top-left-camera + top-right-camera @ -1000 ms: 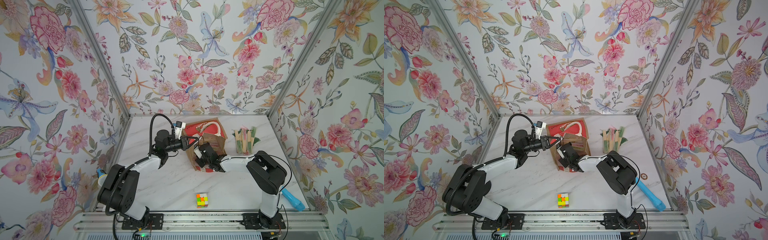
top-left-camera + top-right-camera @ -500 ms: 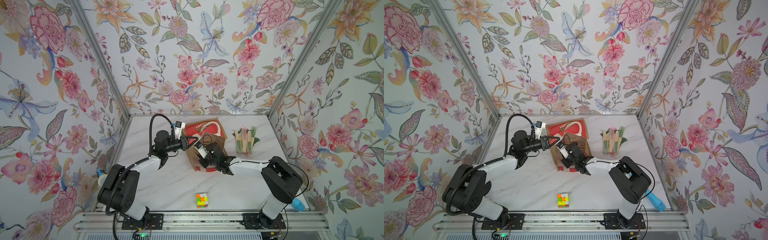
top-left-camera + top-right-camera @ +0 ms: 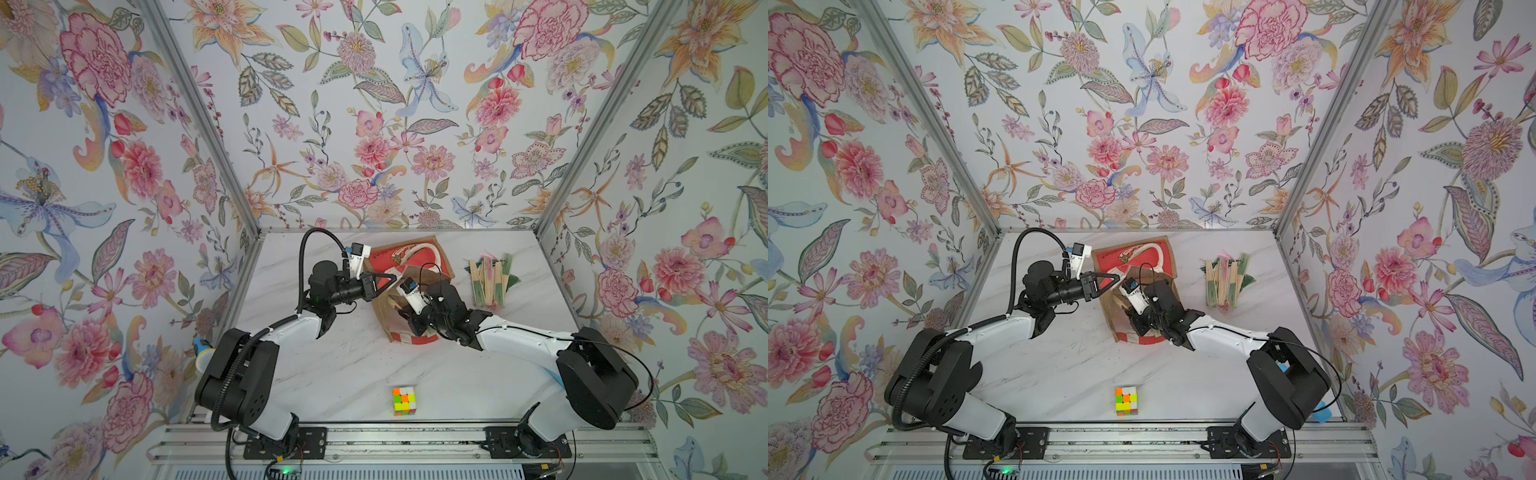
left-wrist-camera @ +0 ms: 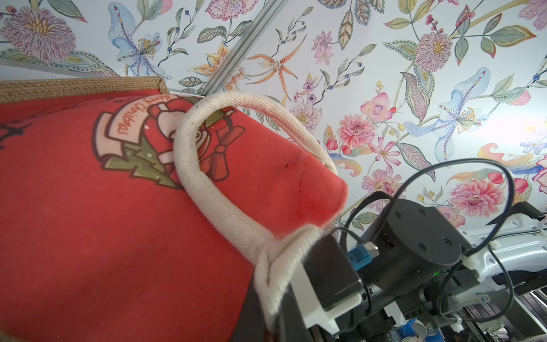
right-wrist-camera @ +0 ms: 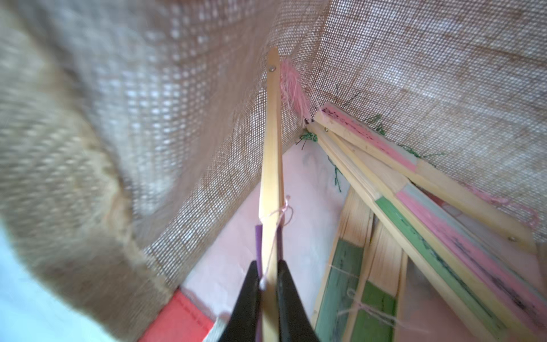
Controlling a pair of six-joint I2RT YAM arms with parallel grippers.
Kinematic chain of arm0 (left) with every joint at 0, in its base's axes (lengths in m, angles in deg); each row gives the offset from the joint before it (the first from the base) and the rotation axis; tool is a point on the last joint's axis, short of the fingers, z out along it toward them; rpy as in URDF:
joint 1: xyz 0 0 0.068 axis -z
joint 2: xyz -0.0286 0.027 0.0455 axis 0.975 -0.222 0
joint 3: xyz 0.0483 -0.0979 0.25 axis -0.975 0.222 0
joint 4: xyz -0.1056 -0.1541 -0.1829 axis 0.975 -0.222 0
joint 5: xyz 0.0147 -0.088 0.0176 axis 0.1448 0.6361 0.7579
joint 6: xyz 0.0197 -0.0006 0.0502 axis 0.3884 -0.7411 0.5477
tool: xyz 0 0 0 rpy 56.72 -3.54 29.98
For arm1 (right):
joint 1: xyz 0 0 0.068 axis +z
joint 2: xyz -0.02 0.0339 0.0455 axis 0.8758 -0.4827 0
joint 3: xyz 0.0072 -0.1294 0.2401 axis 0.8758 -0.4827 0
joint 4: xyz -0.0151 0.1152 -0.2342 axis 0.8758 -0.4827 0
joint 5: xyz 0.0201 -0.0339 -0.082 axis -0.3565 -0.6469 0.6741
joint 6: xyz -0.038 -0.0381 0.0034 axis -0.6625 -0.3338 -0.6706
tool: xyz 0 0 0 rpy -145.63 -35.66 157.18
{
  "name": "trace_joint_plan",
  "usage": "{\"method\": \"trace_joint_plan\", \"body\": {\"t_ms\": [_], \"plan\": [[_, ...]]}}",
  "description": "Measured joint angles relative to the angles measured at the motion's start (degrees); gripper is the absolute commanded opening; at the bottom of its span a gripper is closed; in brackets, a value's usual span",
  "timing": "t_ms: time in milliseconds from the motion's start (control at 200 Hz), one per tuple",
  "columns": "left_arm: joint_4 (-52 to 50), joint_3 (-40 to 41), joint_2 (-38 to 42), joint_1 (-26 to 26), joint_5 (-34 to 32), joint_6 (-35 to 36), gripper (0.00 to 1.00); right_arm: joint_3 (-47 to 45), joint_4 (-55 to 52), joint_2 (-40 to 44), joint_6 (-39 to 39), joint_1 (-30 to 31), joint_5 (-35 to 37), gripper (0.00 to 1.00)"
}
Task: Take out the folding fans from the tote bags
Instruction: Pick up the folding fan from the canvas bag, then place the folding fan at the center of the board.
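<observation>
The tote bag (image 3: 415, 257) (image 3: 1138, 257) lies on its side at the back of the table, mouth towards the front. My left gripper (image 3: 392, 277) (image 4: 273, 328) is shut on the white rope handle (image 4: 207, 189) at the bag's rim and holds the mouth up. My right gripper (image 5: 268, 281) reaches inside the bag. It is shut on a slim bamboo folding fan (image 5: 270, 165) with purple pleats and a pink tassel. Several more folding fans (image 5: 429, 213) lie inside against the jute wall. In both top views the right fingers show in the bag's open mouth.
A pile of folding fans (image 3: 490, 278) (image 3: 1225, 280) lies on the table right of the bag. A colour cube (image 3: 404, 401) (image 3: 1126, 400) sits near the front edge. A light-blue tube end (image 3: 1323, 415) shows behind the right arm's elbow. Flowered walls close three sides.
The right arm's elbow has swung out towards the front right, while its gripper stays in the bag's mouth. The left arm and the bag have not moved.
</observation>
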Motion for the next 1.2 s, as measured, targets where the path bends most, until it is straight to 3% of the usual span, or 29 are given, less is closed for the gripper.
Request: {"method": "trace_joint_plan", "body": {"t_ms": [430,756,971,1201], "plan": [[2.99,-0.02,-0.96,0.00,-0.22,-2.23,0.00,-5.66,-15.06,18.03,8.59,-0.81,-6.64,0.10],[8.09,-0.02,-3.91,0.00,-0.22,-5.64,0.00,-11.17,-27.08,43.54,16.46,-1.27,-8.55,0.11],[6.56,-0.24,-3.89,0.00,-0.28,-4.61,0.00,-11.06,-31.74,56.48,20.87,-5.16,-8.28,0.08],[5.05,-0.48,-3.63,0.00,-0.42,-3.41,0.00,-7.15,-35.12,61.02,22.12,-13.29,-3.43,0.10]]}}
